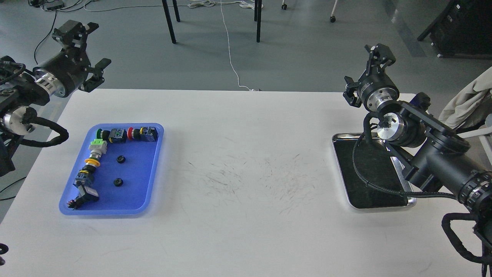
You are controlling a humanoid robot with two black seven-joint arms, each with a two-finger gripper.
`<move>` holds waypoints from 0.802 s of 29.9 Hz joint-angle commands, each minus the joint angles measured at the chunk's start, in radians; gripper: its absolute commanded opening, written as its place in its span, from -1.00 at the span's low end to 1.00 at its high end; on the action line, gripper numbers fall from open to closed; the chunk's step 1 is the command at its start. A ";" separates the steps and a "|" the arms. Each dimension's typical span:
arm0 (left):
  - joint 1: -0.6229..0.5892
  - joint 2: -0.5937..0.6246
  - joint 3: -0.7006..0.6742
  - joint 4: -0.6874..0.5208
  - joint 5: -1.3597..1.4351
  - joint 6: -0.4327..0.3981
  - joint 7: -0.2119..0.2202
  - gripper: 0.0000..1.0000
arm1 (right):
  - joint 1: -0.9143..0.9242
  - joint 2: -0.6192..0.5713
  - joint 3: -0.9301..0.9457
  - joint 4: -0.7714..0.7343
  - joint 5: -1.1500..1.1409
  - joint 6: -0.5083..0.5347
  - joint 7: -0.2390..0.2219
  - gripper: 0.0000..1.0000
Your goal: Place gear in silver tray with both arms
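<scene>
Black gears (121,159) in the blue tray (148,194) (nine o'clock) look small, stiff, light: pinch across the toothed rim. Left tool (77,32) open; right tool (378,52) open.

Lab: scuffed worktable (238,173), floor cables (230,50)

Two gears (121,159) (black), two trays (150,169)

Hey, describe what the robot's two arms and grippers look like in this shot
Both arms are black with silver metal joint rings and looped black cables. The left arm ends in a black two-finger gripper, the left gripper. The right arm is thicker near the view's edge, with a ribbed black collar, and ends in the matching right gripper.
</scene>
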 commanded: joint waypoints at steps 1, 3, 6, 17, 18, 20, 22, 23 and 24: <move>0.003 0.008 0.026 -0.008 0.186 0.000 -0.005 0.98 | 0.000 -0.001 -0.001 -0.001 0.000 0.000 0.000 0.98; 0.003 0.031 0.023 -0.010 0.263 0.000 -0.005 0.98 | 0.000 -0.001 -0.001 -0.001 0.000 0.000 0.000 0.98; 0.000 0.076 0.031 -0.056 0.338 0.000 -0.004 0.98 | -0.002 -0.001 -0.001 -0.002 0.000 0.000 0.000 0.98; -0.012 0.115 0.044 -0.063 0.444 0.000 0.004 0.98 | -0.002 -0.001 -0.003 -0.004 0.000 0.000 0.000 0.98; -0.012 0.115 0.044 -0.063 0.444 0.000 0.004 0.98 | -0.002 -0.001 -0.003 -0.004 0.000 0.000 0.000 0.98; -0.065 0.203 0.049 -0.115 0.411 0.000 0.063 0.98 | -0.002 0.001 -0.003 -0.002 -0.002 0.000 0.000 0.98; -0.060 0.201 0.054 -0.109 0.371 0.000 0.070 0.98 | -0.002 0.001 -0.003 -0.002 0.000 0.000 0.000 0.98; -0.058 0.204 0.051 -0.120 0.361 0.000 0.061 0.98 | -0.002 0.001 -0.003 -0.002 0.000 0.000 -0.002 0.98; -0.056 0.204 0.051 -0.146 0.352 0.000 0.058 0.98 | -0.002 0.001 -0.003 -0.002 -0.002 0.000 0.000 0.98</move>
